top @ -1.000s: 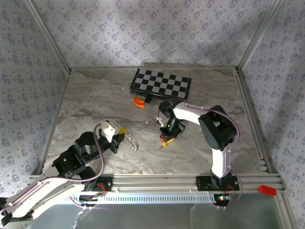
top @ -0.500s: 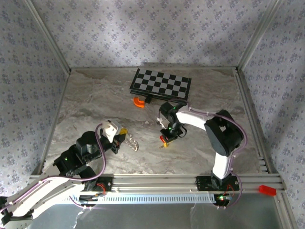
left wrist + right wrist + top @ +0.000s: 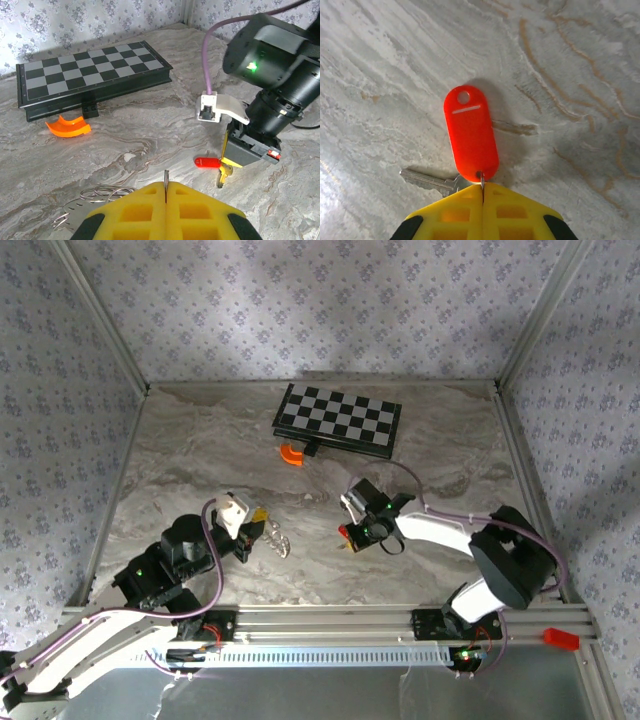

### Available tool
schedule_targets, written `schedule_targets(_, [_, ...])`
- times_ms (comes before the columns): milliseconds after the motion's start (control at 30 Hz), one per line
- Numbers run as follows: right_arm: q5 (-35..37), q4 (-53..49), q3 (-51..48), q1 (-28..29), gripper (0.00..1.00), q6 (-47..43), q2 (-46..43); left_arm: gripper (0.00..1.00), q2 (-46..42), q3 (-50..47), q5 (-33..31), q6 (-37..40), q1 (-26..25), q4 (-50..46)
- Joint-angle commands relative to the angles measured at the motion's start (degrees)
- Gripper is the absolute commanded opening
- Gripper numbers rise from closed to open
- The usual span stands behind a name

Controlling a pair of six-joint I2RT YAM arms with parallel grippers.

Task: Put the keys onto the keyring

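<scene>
ok so the thing that's different from a second ago is the right arm [image 3: 440, 530]: it's standing tall with the elbow up in the earlier overhead shots, and now it's folded low and stretched out flat, elbow swung toward the lower right of the frame. The right gripper [image 3: 352, 533] barely shifts though, it's parked at the same spot just right of centre. Its jaws also squeeze in that last little bit and now they're fully together. In its own wrist view the yellow pads [image 3: 455, 215] are pinched on the thin wire loop at the bottom of the red key [image 3: 470, 132], which lies flat on the marble table [image 3: 570, 75] with a silver key [image 3: 427, 181] poking out to the left.

The left gripper [image 3: 262, 530] hasn't budged. It's clamped tight too, with a sliver of metal standing between its pads [image 3: 197, 210]. That looks like the edge of the keyring [image 3: 102, 192], but I can't say for sure. The silver keyring hangs just right of it, left of centre.

The chessboard [image 3: 340, 418] and orange curved piece [image 3: 291, 454] are untouched up top.

My read: the right side has its grip now, so lifting the red key over to the ring comes next. Nothing's threaded yet
</scene>
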Motion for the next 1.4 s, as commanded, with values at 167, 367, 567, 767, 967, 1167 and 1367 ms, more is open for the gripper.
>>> schedule_targets(167, [9.6,25.3,-14.0,4.2,0.00,7.5,-6.7,0.00,-0.3,1.0,1.2,-0.8,0.0,2.9])
schedule_targets(367, [10.1,29.6,-17.9,4.4,0.00,7.3,-8.9,0.00,-0.1,1.0,1.1,-0.5,0.0,3.1])
schedule_targets(567, [6.8,26.4,-17.0,3.6,0.00,5.2,-9.5,0.00,0.0,1.0,1.0,-0.4,0.0,3.1])
schedule_targets(767, [0.1,22.0,-16.7,0.9,0.00,2.5,-13.1,0.00,-0.1,1.0,1.1,-0.4,0.1,3.1])
schedule_targets(967, [-10.8,15.6,-12.4,-0.1,0.00,-4.1,-18.6,0.00,-0.3,0.9,2.0,-0.5,0.0,3.1])
schedule_targets(1167, [-19.3,4.3,-3.8,0.8,0.00,-10.6,-22.6,0.00,-0.5,1.2,5.7,-0.6,-0.1,3.8])
schedule_targets(1367, [-21.6,-3.3,6.2,5.2,0.00,-14.5,-27.3,0.00,-1.1,0.5,14.7,-0.4,-2.5,8.6])
